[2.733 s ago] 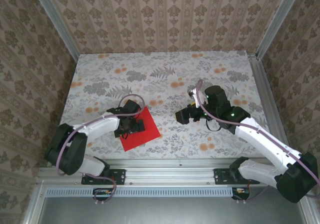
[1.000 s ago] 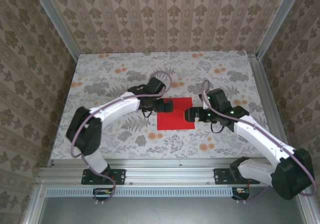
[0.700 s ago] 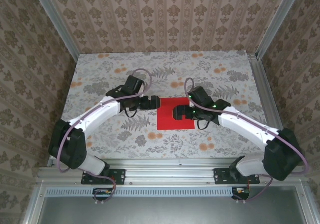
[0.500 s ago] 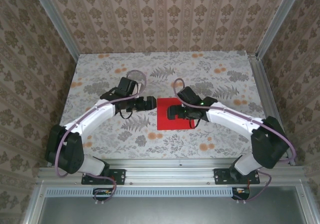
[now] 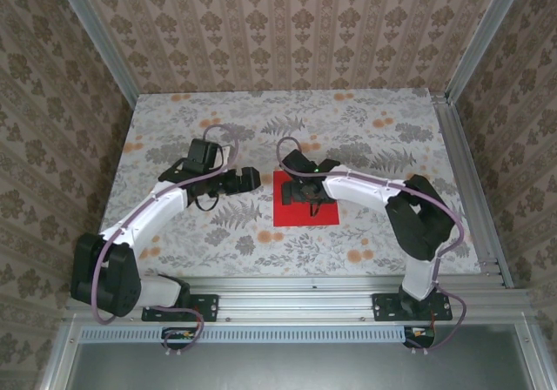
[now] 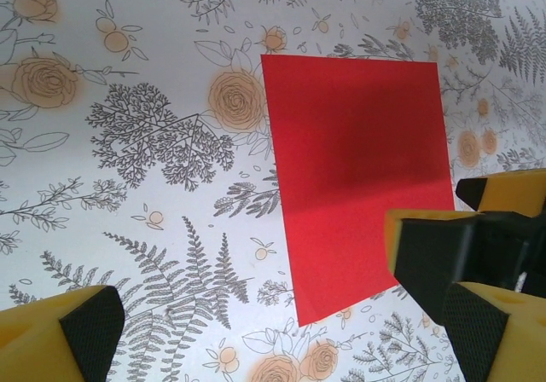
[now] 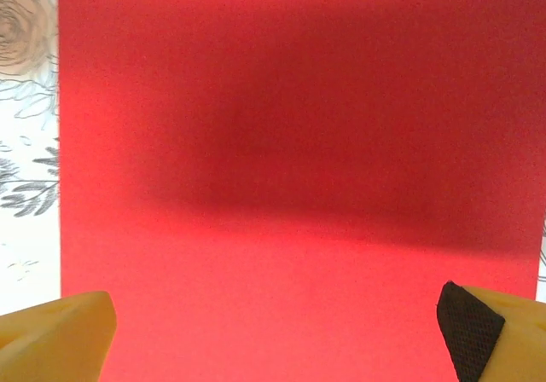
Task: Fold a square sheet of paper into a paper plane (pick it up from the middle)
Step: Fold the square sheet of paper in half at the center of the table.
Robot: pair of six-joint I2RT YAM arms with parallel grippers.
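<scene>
The square sheet of paper (image 5: pixel 305 218) lies flat on the flowered surface (image 5: pixel 374 129), near its middle. Our right tool (image 5: pixel 294 191) sits above the sheet's left part with its fingers spread wide. We cannot tell whether they touch the paper. Our left tool (image 5: pixel 247 179) is just to the left of the sheet, off the red, also spread and holding nothing.

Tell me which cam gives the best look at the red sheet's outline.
Left wrist: the square sheet of paper lies flat, three corners in frame, the fourth behind the right gripper. Top external has it small, partly under that gripper. Right wrist is close up: side edges visible, top and bottom cropped, jaws open.
</scene>
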